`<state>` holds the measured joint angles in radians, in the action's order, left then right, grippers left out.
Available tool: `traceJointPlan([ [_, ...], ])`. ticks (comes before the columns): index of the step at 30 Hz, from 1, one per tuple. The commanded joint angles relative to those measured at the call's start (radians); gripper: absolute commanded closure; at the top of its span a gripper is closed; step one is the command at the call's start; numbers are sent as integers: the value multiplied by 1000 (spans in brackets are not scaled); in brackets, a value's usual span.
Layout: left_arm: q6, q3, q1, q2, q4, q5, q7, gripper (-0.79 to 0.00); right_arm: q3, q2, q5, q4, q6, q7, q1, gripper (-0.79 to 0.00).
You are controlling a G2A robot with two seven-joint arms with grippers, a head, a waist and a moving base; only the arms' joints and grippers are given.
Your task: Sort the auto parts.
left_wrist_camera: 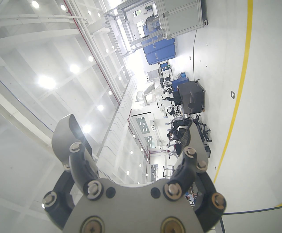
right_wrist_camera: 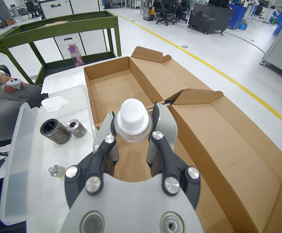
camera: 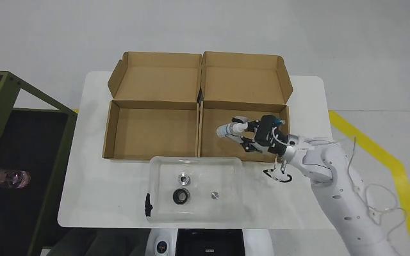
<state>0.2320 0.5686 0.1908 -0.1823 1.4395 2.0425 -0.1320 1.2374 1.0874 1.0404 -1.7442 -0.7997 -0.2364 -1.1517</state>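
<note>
At the left edge of my top view a green cart (camera: 32, 147) stands beside the white desk (camera: 90, 185), with a purple bottle (camera: 14, 179) on one of its shelves. A yellow floor line (camera: 368, 144) crosses the right side. In the upper right of my right wrist view, a black sofa (right_wrist_camera: 209, 18) sits near office chairs (right_wrist_camera: 167, 10).

White table (camera: 96, 160) bearing two open cardboard boxes (camera: 154, 131) (camera: 211, 147), clear bin (camera: 227, 176).

A: Floor?
B: Pale grey floor (camera: 192, 25), glossy; yellow line (right_wrist_camera: 220, 74) painted across.
A: Furniture?
B: Green metal cart (right_wrist_camera: 66, 23); black sofa (right_wrist_camera: 209, 17); black office chairs (right_wrist_camera: 167, 11); blue cabinets (left_wrist_camera: 158, 50).
A: Light?
B: Round ceiling lamps (left_wrist_camera: 46, 81), lit; white ceiling.
</note>
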Motion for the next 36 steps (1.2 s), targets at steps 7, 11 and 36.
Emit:
traceJointPlan([
  [7, 0, 0, 0, 0, 0, 0, 0, -785, -71, 14, 18, 69, 57, -40, 86, 0],
  [11, 0, 0, 0, 0, 0, 0, 0, -785, -104, 22, 27, 107, 86, -52, 120, 0],
  [36, 0, 0, 0, 0, 0, 0, 0, -785, -291, 81, 60, 343, 167, -130, 315, -43],
])
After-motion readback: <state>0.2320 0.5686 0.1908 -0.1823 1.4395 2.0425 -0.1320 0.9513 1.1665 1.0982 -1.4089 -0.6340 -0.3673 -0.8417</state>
